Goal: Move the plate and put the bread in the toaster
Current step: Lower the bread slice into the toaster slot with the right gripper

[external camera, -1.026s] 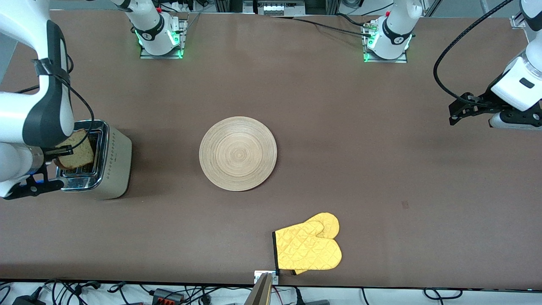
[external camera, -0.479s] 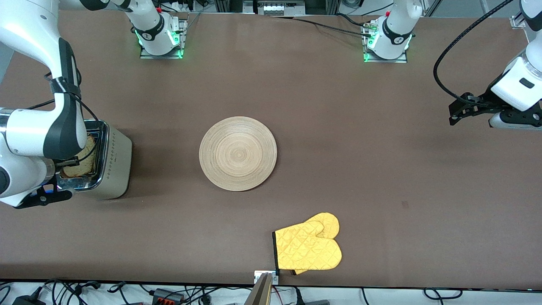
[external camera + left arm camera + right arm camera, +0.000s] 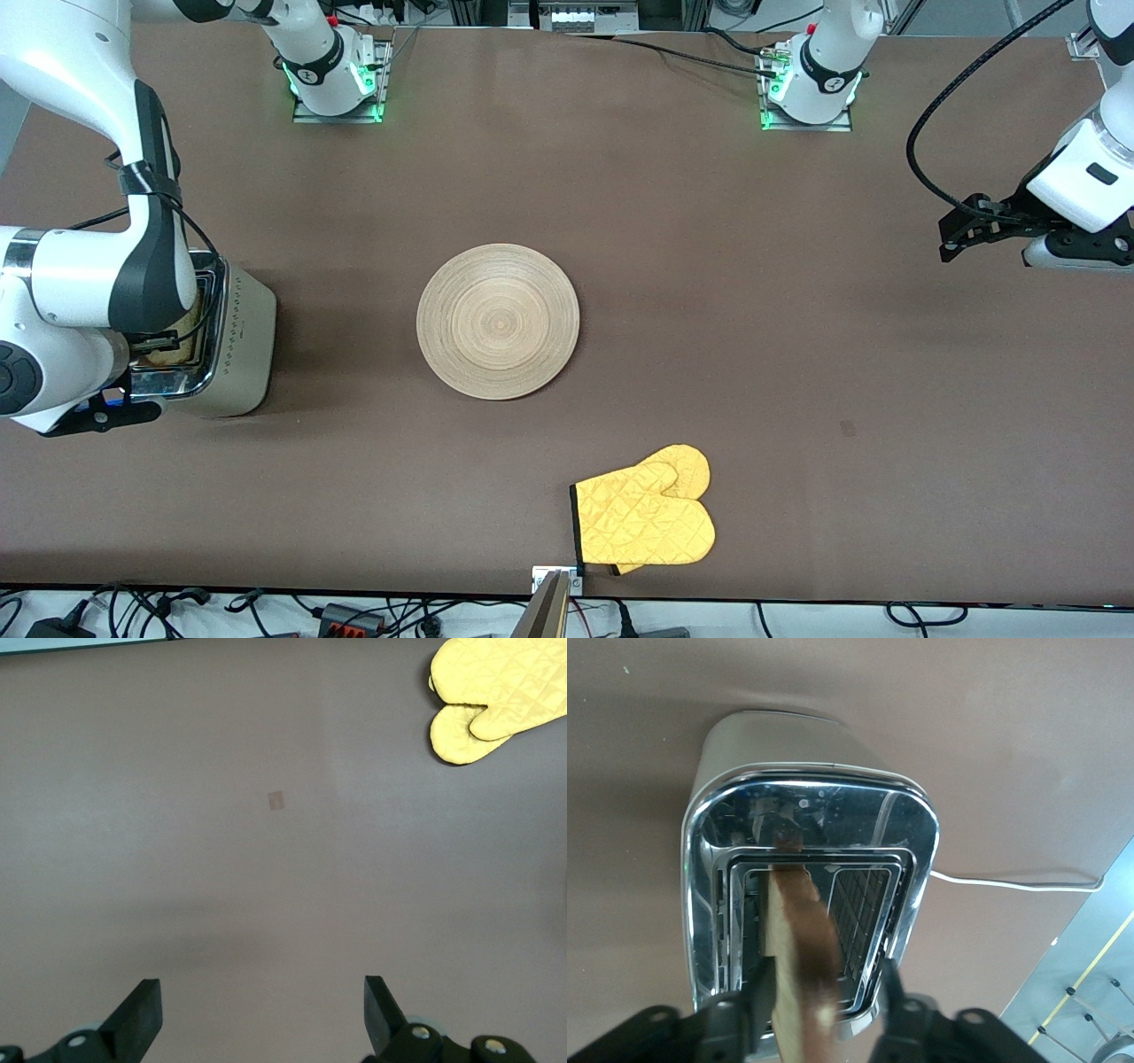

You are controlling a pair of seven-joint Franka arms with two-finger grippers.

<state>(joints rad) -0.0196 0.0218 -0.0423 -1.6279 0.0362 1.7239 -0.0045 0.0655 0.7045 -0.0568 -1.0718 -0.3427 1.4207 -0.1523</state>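
Bread point(image 3: 799, 948), edge-on between the right gripper point(image 3: 824, 992) fingers, hangs partway into a toaster point(image 3: 232, 332) slot, its length matching the slot's. Plate point(image 3: 498, 321) sits mid-table. Left gripper point(image 3: 261, 1014) waits spread wide and empty above bare table.

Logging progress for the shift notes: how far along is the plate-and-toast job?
The plate sits bare mid-table, so the bread is already off it. In hand: the right hand is letting go of the slice, which is partly inside a toaster slot. Left: drawing the right hand away. The left hand waits open over bare table.
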